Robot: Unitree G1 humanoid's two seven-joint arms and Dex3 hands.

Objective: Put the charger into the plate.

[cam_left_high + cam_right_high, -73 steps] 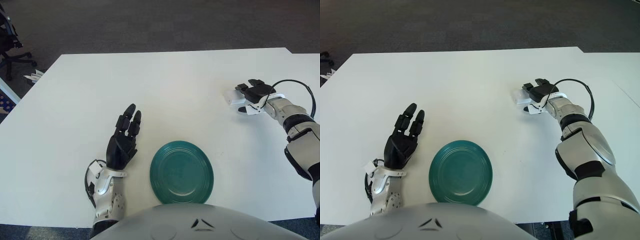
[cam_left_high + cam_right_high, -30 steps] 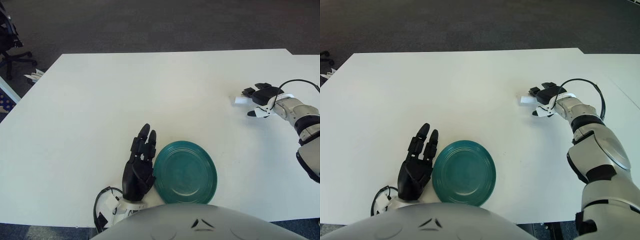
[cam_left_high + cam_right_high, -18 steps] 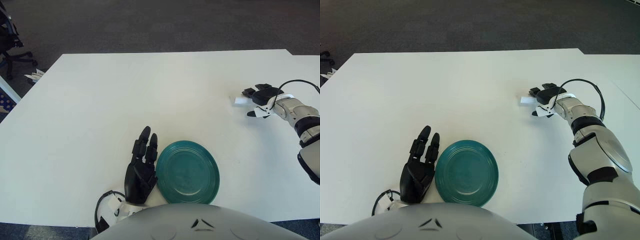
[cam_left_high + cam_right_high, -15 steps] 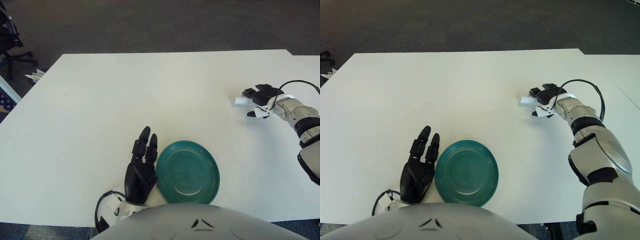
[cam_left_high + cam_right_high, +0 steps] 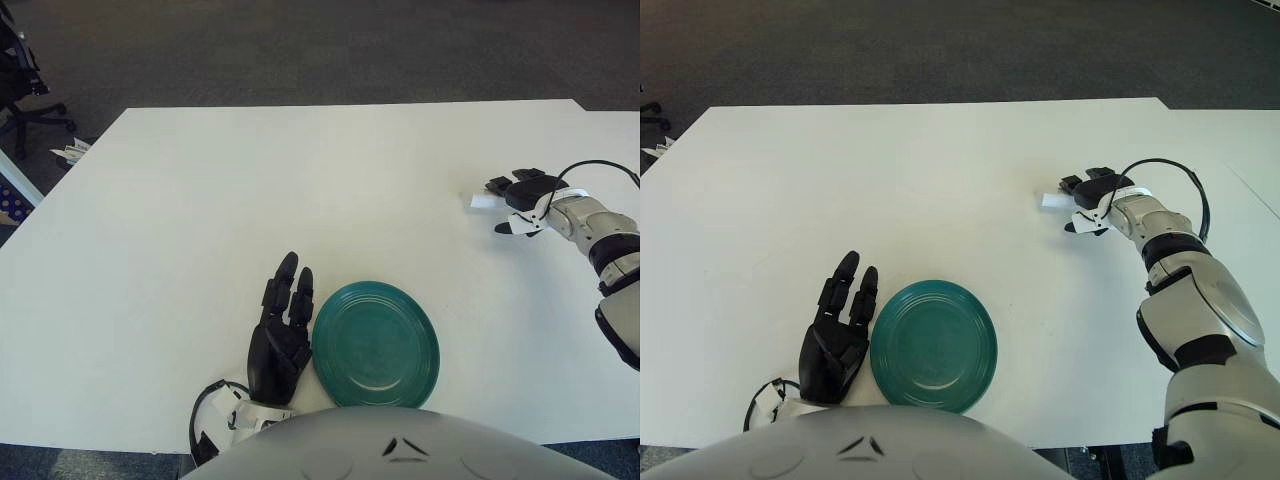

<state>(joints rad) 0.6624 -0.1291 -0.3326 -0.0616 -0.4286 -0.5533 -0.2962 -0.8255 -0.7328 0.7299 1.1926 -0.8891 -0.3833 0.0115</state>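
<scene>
White table (image 5: 200, 200): R hand (image 5: 522, 196) fingers open over charger (image 5: 483, 201) nr right edge.

Charger (image 5: 481, 201): small, white, flat-looking block, far right side of the white table, partly hidden by dark open fingers just over it; only its left end shows. Plate (image 5: 376, 344): round, teal-green, glazed, shallow with raised rim, upright and empty, at the near table edge. The two lie well apart.
</scene>
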